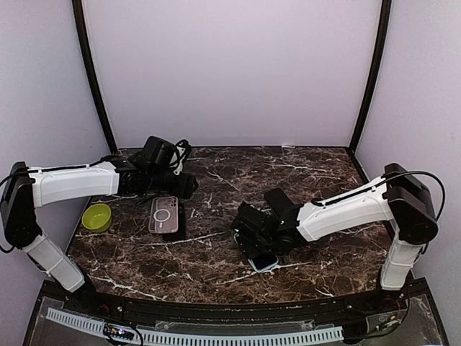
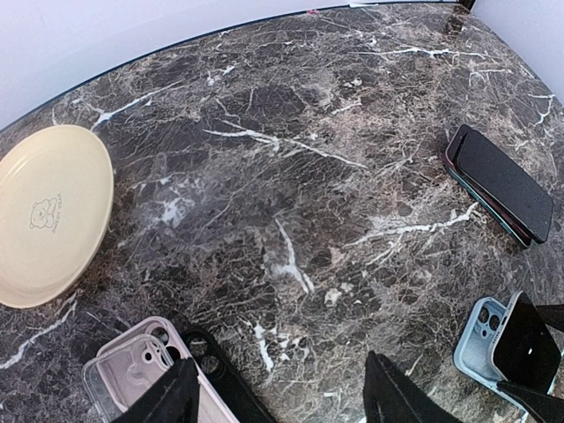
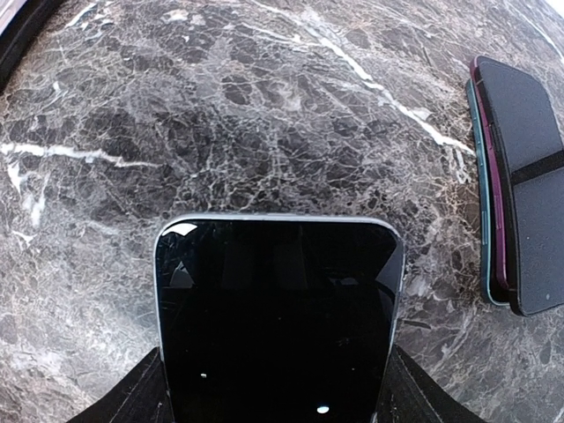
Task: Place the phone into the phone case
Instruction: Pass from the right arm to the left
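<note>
Right gripper (image 3: pixel 275 388) pinched on the long edges of the phone (image 3: pixel 278 308), a glossy black slab with rounded corners and a pale rim, held low over the dark, white-veined marble desk (image 1: pixel 324 180). Clear, pink-tinted phone case (image 1: pixel 163 215) flat and well off to the left, long axis pointing away from the arm bases. Left gripper (image 2: pixel 282 379) spread wide, just beside the case and far nearer. Likely next: phone set down about where it is, right gripper opening.

One plate (image 2: pixel 48 220), one clear case (image 2: pixel 132 366), one black case (image 2: pixel 225 383), one blue phone (image 3: pixel 278 308) case, one dark stack (image 2: pixel 502 181), layers unclear.
</note>
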